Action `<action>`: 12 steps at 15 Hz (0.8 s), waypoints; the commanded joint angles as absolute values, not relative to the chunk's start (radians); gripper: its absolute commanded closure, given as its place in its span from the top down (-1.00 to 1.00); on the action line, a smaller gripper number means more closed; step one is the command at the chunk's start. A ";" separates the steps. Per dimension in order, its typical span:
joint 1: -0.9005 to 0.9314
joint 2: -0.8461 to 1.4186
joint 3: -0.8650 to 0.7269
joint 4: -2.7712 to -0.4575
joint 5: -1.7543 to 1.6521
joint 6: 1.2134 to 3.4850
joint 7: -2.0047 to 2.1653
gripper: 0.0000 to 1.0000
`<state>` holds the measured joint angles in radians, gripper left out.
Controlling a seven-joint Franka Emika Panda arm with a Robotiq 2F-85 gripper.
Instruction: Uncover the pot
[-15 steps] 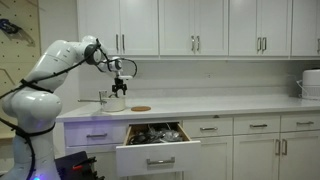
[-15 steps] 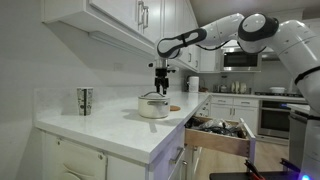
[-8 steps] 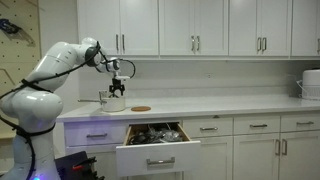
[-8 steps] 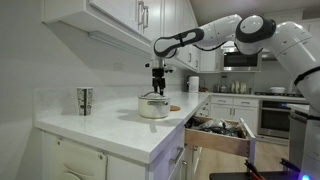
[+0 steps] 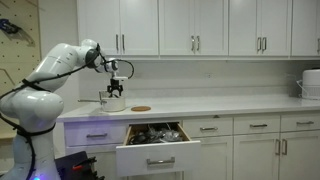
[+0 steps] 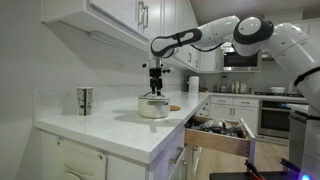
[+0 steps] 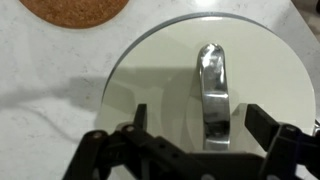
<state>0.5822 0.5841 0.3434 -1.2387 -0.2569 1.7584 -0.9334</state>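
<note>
- Exterior view. I see the gripper (image 5: pixel 116 90) directly over the pot (image 5: pixel 113 101). The brown disc (image 5: pixel 141 108) lies off to one side of the fingers, apart from them. The finger spread is too small to read here.
- Exterior view. The gripper (image 6: pixel 156 90) hangs just above the pot (image 6: pixel 154 106). I cannot tell whether it touches the lid, and I cannot make out the pot's side handle.
- Wrist view. The fingers (image 7: pixel 140 115) are spread apart, holding nothing. The lid handle (image 7: pixel 211 85) lies between them, slightly off-centre, and the lid (image 7: pixel 150 70) is below. I judge the best move is to centre on the handle, descend, pinch across it and lift straight up. The pot body is hidden under the lid, and the lid's rim is cut off.
</note>
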 commanded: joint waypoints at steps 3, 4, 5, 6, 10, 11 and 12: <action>0.615 0.616 0.335 -1.177 -0.272 1.716 -0.907 1.00; 0.618 0.617 0.334 -1.173 -0.272 1.715 -0.908 1.00; 0.620 0.618 0.334 -1.171 -0.273 1.716 -0.908 1.00; 0.623 0.619 0.333 -1.169 -0.274 1.714 -0.908 1.00; 0.631 0.622 0.330 -1.160 -0.275 1.715 -0.910 0.45; 0.631 0.624 0.330 -1.156 -0.272 1.711 -0.910 0.31; 0.631 0.625 0.330 -1.155 -0.272 1.709 -0.911 0.12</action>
<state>0.6124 0.6011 0.3410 -1.2105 -0.2602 1.7499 -0.9331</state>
